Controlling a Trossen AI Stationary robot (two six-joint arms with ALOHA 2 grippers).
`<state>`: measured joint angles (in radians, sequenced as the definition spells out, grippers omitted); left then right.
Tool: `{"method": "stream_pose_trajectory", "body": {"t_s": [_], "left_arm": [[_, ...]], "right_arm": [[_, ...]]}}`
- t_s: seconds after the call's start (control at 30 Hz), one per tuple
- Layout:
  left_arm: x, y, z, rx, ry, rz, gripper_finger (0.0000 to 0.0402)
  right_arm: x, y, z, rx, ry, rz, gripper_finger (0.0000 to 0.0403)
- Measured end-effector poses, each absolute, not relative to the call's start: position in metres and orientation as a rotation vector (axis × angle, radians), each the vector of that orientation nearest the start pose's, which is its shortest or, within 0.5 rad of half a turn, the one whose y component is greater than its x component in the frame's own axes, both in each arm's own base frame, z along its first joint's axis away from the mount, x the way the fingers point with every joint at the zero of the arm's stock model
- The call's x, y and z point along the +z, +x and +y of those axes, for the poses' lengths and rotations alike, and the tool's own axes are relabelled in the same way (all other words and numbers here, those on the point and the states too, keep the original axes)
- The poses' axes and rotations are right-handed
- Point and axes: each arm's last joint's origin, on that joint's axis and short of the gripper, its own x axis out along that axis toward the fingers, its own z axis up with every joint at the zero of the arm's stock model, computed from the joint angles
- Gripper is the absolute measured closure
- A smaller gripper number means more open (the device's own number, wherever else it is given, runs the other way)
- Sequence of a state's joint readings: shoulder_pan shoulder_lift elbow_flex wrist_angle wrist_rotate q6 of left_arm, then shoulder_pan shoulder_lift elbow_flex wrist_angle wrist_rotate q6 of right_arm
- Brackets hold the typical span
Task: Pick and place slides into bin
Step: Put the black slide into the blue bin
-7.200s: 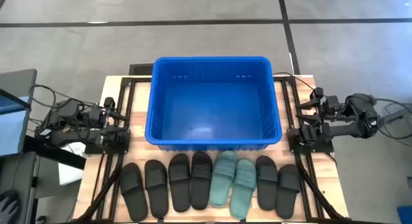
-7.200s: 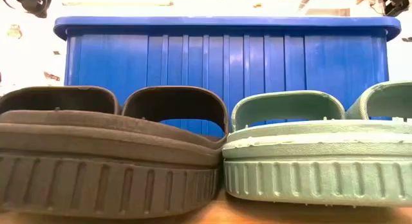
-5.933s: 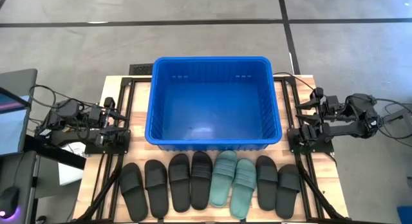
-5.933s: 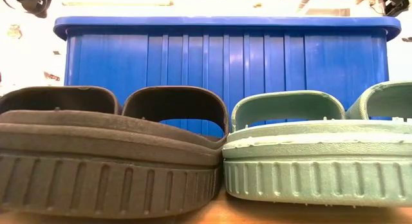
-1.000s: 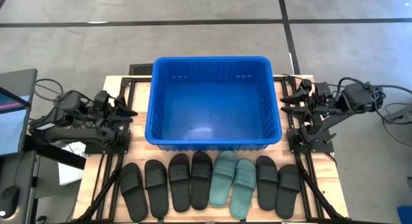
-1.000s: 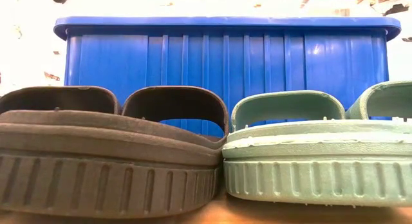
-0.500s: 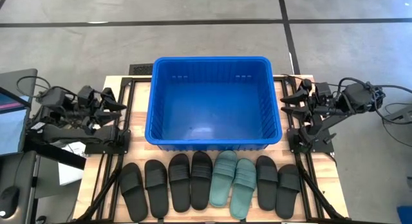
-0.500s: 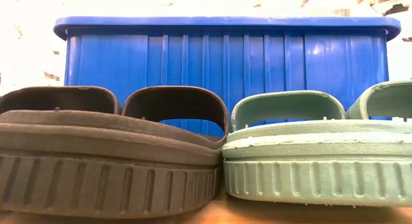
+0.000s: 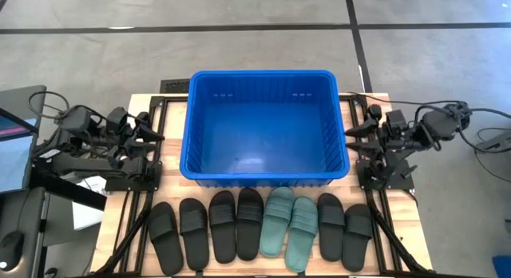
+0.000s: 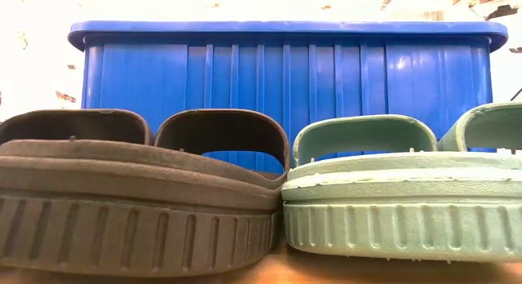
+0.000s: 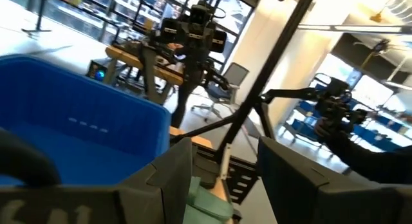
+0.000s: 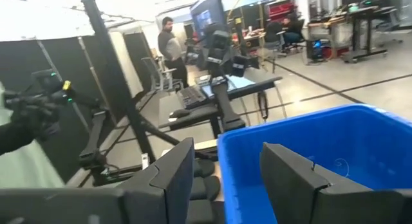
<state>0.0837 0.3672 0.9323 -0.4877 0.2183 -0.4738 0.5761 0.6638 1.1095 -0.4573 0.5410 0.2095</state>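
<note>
High view: task not started, nothing binned. Bin [image 9: 265,126] empty, mid-table. Eight slides [image 9: 262,224] in row on near table edge, just in front of bin: six black, two teal. Left gripper [image 9: 152,133] beside bin's left wall, right gripper [image 9: 351,132] beside right wall, both clear of slides.

Low view: black slide [image 10: 139,194] touching teal slide [image 10: 400,190], bin wall behind. No grippers visible.

Left wrist view: fingers [image 11: 174,176] spread apart, grasping nothing; bin corner ahead.

Right wrist view: fingers [image 12: 170,176] spread apart, unloaded; bin interior bare, black slides beyond.
</note>
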Motion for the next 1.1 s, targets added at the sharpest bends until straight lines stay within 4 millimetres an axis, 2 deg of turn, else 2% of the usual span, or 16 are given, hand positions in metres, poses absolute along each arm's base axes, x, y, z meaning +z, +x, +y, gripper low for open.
{"method": "stream_pose_trajectory", "body": {"t_s": [0.27, 0.57, 0.77, 1.1], "left_arm": [[0.394, 0.039, -0.004, -0.199, -0.454, -0.091, 0.0237], [0.395, 0.038, -0.004, -0.19, -0.429, -0.09, 0.0237], [0.395, 0.038, -0.003, -0.164, -0.406, -0.098, 0.0237], [0.396, 0.04, -0.002, -0.131, -0.404, -0.116, 0.0237]], "right_arm": [[0.428, 0.075, 0.044, -0.004, 0.222, -0.024, 0.0239], [0.429, 0.065, 0.046, -0.102, 0.164, -0.034, 0.0239], [0.431, 0.06, 0.041, -0.035, 0.211, -0.047, 0.0239], [0.428, 0.063, 0.033, -0.01, 0.187, -0.039, 0.0239]]}}
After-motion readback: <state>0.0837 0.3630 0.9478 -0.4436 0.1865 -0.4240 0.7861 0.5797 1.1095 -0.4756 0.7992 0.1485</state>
